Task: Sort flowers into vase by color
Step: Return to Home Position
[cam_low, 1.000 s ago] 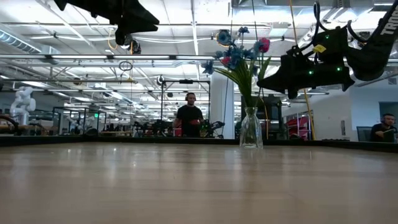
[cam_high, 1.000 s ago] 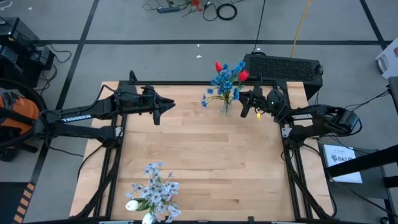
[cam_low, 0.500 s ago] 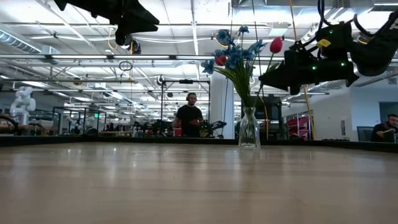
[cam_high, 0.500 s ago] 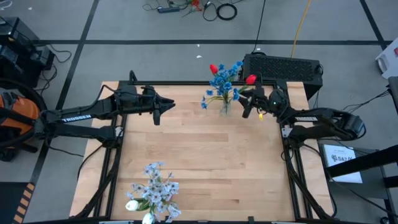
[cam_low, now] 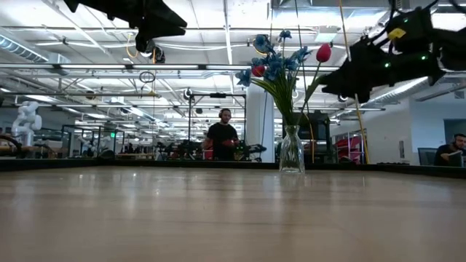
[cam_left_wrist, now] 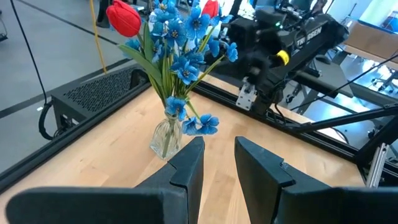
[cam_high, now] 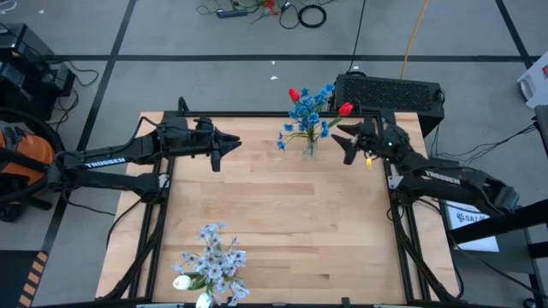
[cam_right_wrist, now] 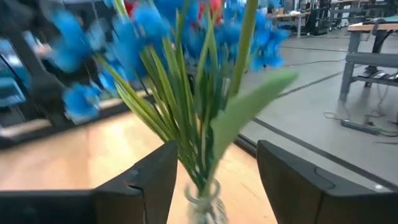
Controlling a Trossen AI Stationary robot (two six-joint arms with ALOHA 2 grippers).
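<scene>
The right gripper (cam_high: 347, 144) has drawn back from the vase (cam_high: 311, 148) since a second ago and its arm has swung out toward the table's right edge; one red bud (cam_high: 345, 109), then close against the blue flowers (cam_high: 310, 107), now leans out toward that gripper. Its jaws stand apart and hold nothing, and in the right wrist view the green stems and the vase's neck show in the gap between them. The gripper hangs just beside the vase, clear of the stems.

The left gripper (cam_high: 224, 151) waits above the table's far left, jaws a narrow gap apart and empty, well apart from the vase.

Blue flowers and two red buds stand in the clear vase at the far edge of the table (cam_high: 282, 214). A pale bunch (cam_high: 214, 257) with white buds stands at the near edge; its vase cannot be made out.

The sorting looks complete and the step in hand appears to be the return to rest. The right arm likely needs to keep retreating without brushing the leaning red bud.
</scene>
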